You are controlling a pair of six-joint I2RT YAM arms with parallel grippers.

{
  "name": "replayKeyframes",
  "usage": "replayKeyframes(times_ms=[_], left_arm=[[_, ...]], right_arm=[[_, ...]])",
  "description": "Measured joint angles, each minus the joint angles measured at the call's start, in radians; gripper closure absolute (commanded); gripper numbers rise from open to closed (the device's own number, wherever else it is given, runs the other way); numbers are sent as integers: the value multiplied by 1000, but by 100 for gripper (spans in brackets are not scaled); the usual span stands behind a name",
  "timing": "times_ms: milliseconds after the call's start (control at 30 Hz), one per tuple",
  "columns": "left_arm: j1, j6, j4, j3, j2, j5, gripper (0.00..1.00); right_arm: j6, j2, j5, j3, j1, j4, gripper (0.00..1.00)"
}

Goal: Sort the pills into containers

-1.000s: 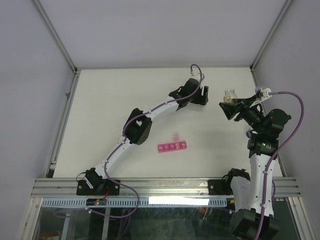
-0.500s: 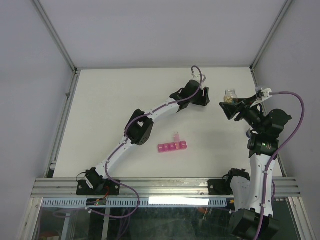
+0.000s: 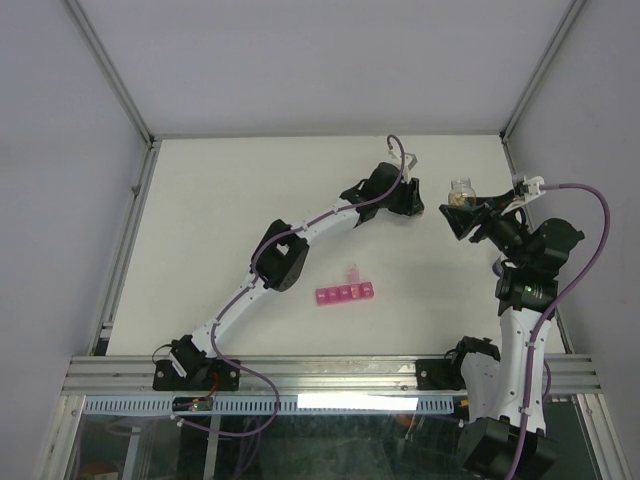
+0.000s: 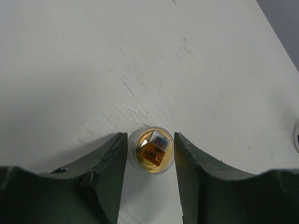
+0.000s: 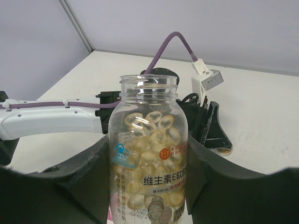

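Note:
My right gripper [image 3: 462, 207] [image 5: 148, 149] is shut on a clear uncapped bottle [image 3: 460, 188] [image 5: 148, 154], held upright above the table and full of yellow softgel pills [image 5: 152, 133]. My left gripper [image 3: 408, 199] [image 4: 150, 138] reaches to the back of the table. Its fingers [image 4: 110, 163] are closing on both sides of a small round cap lying on the table. The containers [image 3: 345, 294], a magenta strip of compartments, lie mid-table with one lid [image 3: 352, 271] raised, away from both grippers.
Aluminium frame rails [image 3: 128, 230] border the white table [image 3: 220, 180] on the left, back and right. A white rounded edge [image 4: 297, 136] shows at the right border of the left wrist view. The left arm's purple cable [image 5: 175, 44] loops behind the held bottle.
The left gripper's fingers have drawn in around the small round cap, and its wrist has shifted slightly right. The right arm and its bottle have not moved.

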Motion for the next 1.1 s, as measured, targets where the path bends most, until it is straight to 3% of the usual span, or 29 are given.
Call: replayKeyframes(times_ms=[767,900,1100], left_arm=[[-116,210,112,-163,-63,291,57],[-132,213,153,-246,-106,292,54],[-141,172,348,-549,-253,200,44]], right_arm=[[1,0,-14,-13,-13,4,100],[2,0,-14,-13,-19,4,100],[2,0,-14,-13,-29,4,100]])
